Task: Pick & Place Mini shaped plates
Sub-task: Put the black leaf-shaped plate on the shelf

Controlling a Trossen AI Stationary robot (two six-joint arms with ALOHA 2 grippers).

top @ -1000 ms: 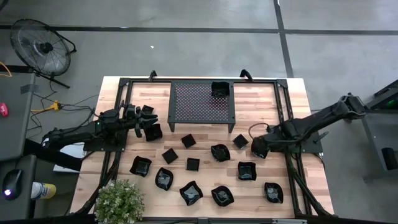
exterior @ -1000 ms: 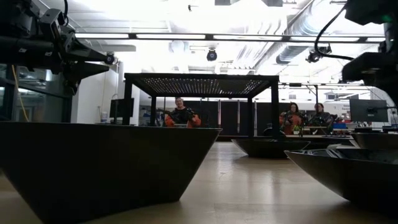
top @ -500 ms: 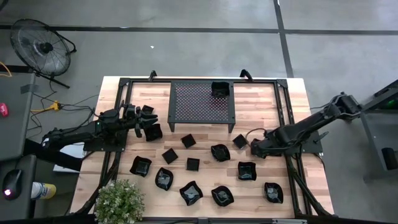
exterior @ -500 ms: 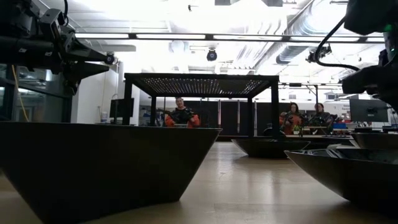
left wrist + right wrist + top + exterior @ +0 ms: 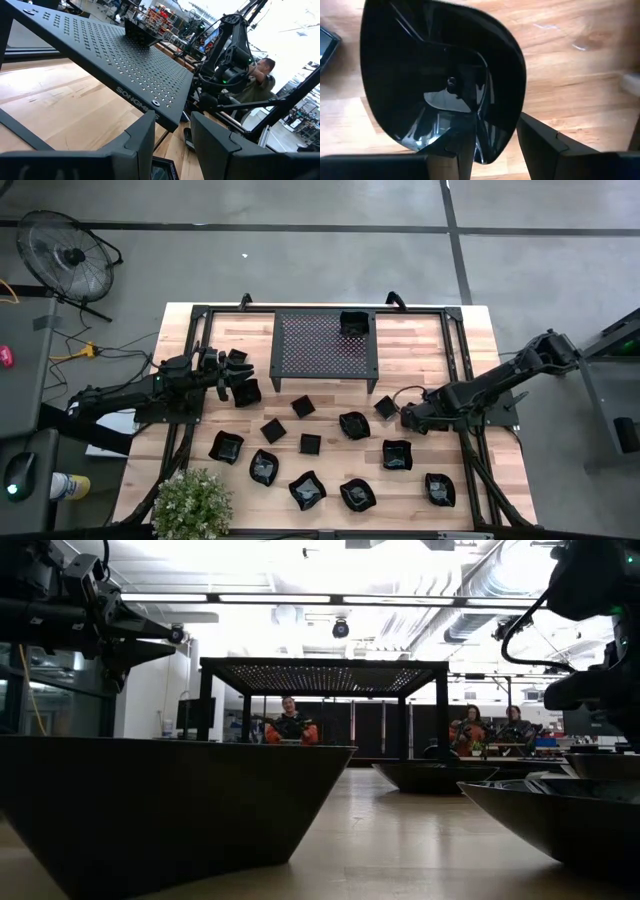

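The mini shaped plates are spread over the near half of the wooden surface, some square and some wavy-rimmed. One square plate is set on a far corner of the perforated black rack, which stands at the surface's far middle. A potted plant is placed at the near left corner.

The left tool is held above the left side of the surface, just beside a square plate. Its fingers are parted and nothing is seen gripped between their tips.

The right tool is lowered near the middle right. Its fingers are parted astride the rim of a wavy-rimmed plate, one finger over the bowl and the other outside. Whether the rim is touched cannot be told.

A grey concrete floor crossed by dark lines surrounds the surface, and a floor fan is seen to the far left. From table height, a bright workshop with ceiling strip lights and ducts is seen, with seated people behind the rack.
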